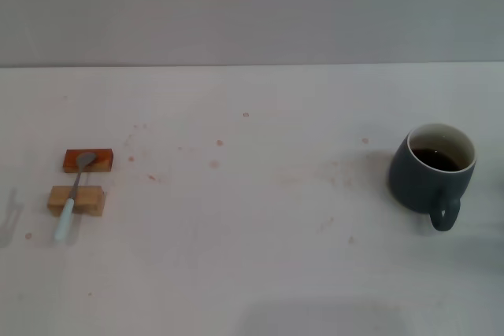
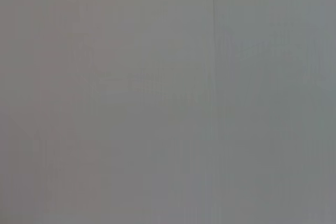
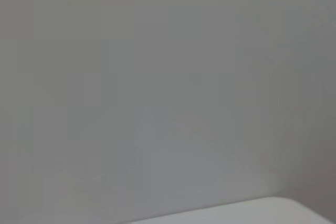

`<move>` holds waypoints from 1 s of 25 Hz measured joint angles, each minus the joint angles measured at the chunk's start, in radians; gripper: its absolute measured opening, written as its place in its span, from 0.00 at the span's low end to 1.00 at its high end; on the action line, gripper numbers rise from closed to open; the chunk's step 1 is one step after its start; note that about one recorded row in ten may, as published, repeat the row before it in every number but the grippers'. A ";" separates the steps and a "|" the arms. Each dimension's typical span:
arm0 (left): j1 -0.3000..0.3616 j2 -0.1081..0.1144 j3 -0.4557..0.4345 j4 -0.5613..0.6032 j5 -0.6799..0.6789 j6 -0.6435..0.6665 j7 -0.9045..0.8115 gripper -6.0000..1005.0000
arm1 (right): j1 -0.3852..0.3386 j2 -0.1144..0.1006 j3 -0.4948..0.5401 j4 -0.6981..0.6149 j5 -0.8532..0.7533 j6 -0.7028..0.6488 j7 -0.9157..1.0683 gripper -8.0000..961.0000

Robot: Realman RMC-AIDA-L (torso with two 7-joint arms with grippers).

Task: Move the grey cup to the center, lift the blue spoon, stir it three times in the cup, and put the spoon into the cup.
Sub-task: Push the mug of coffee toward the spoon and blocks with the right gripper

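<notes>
The grey cup stands upright at the right side of the white table in the head view, its handle toward the front edge, with dark liquid inside. The blue spoon lies at the left side, its metal bowl resting on an orange block and its pale blue handle across a tan wooden block. Neither gripper shows in any view. The left wrist view shows only a plain grey wall. The right wrist view shows grey wall and a white table corner.
The table surface carries faint reddish stains between spoon and cup. A grey wall rises behind the table's far edge. A faint shadow lies at the table's far left edge.
</notes>
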 joint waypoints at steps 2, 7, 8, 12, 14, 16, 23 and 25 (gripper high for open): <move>-0.003 0.000 0.000 -0.001 0.000 0.000 0.000 0.81 | 0.001 0.000 -0.016 0.009 0.000 0.001 0.000 0.01; -0.005 0.000 0.000 -0.003 0.002 0.000 0.000 0.81 | 0.005 0.001 -0.043 0.029 -0.001 0.007 0.000 0.01; -0.005 0.000 0.000 -0.004 0.002 0.000 0.000 0.81 | 0.007 0.001 -0.050 0.032 -0.001 0.011 -0.001 0.01; -0.006 0.000 0.000 -0.005 0.003 0.000 0.000 0.81 | 0.018 0.001 -0.083 0.045 -0.001 0.046 -0.001 0.01; -0.006 0.000 0.000 -0.005 0.003 0.000 0.000 0.81 | 0.022 0.002 -0.099 0.051 -0.001 0.054 -0.001 0.01; -0.007 0.000 0.000 -0.006 0.003 0.000 0.000 0.81 | 0.023 0.003 -0.109 0.064 -0.001 0.055 -0.001 0.01; -0.007 0.000 0.000 -0.006 0.002 0.000 0.000 0.81 | 0.025 0.004 -0.166 0.093 -0.001 0.057 -0.001 0.01; -0.007 0.000 0.000 -0.006 0.002 0.000 0.000 0.81 | 0.025 0.004 -0.172 0.101 -0.001 0.057 -0.001 0.01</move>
